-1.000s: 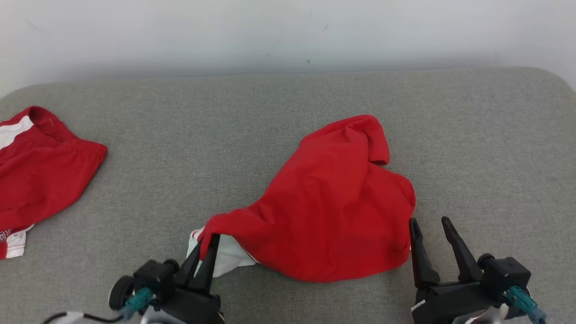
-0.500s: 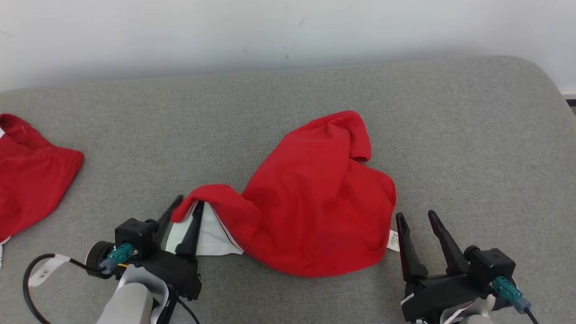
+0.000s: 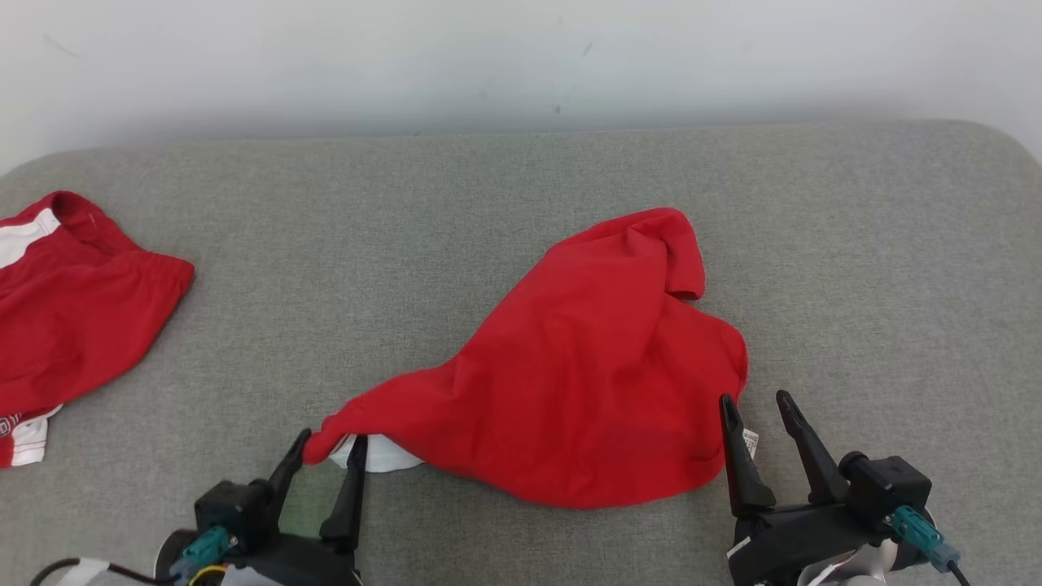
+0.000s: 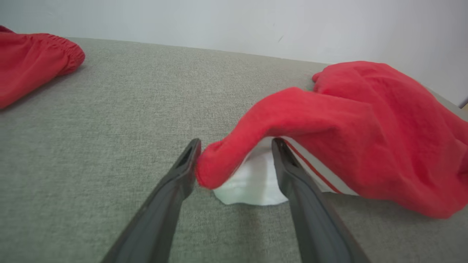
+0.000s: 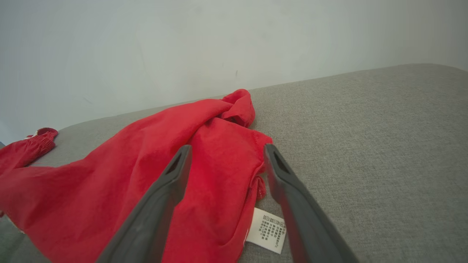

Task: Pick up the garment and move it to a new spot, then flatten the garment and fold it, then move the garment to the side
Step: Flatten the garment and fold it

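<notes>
Head view: your left hand [image 3: 330,441] and right hand [image 3: 754,400] both have fingers apart, with the red garment [image 3: 586,382] lying between them.
Left wrist view: a garment corner sits unclamped between the fingers.
Right wrist view: the fingers straddle the garment's edge and its care label [image 5: 268,229].

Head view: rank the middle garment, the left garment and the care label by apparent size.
1. middle garment
2. left garment, though the frame edge cuts it off, so its full size is unsure
3. care label, by far the smallest
</notes>
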Motion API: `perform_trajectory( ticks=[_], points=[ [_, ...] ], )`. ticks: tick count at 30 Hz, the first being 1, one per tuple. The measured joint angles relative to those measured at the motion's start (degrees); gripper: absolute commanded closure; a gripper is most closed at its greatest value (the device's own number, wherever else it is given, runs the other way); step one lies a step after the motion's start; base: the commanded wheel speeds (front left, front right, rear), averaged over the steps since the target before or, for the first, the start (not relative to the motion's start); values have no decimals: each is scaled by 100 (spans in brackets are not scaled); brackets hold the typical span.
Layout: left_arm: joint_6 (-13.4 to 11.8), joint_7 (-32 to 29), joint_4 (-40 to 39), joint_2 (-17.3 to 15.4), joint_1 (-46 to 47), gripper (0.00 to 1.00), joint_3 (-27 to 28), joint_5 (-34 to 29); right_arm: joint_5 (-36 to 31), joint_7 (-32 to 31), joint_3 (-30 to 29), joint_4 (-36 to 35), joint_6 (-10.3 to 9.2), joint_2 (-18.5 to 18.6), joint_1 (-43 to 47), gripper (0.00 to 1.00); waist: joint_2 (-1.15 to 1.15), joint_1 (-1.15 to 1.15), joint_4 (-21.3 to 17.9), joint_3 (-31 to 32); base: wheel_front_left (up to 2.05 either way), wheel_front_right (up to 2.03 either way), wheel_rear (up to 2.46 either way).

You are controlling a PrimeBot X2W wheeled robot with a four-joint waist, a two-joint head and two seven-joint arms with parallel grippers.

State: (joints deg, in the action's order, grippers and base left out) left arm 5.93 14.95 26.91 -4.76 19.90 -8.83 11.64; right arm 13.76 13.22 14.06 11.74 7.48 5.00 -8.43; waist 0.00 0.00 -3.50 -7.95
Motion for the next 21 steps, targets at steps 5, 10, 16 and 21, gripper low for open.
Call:
perform_trajectory(
  ticks=[5,10,16,21],
  points=[
    [-22,0,-36,74,-277,0,155,35,0,-3,9,8,0,3,12,0,0,0,6,-15,0,0,0],
    [-21,0,37,112,-347,0,248,34,11,-5,8,16,0,23,5,0,0,0,-24,-48,0,0,0],
    [3,0,210,145,-299,0,266,33,10,-11,35,26,0,27,-18,0,0,0,-102,-80,0,0,0],
    [47,0,494,160,-173,100,243,36,26,-11,7,37,0,45,-23,0,0,0,-178,-103,0,0,0]
  ],
)
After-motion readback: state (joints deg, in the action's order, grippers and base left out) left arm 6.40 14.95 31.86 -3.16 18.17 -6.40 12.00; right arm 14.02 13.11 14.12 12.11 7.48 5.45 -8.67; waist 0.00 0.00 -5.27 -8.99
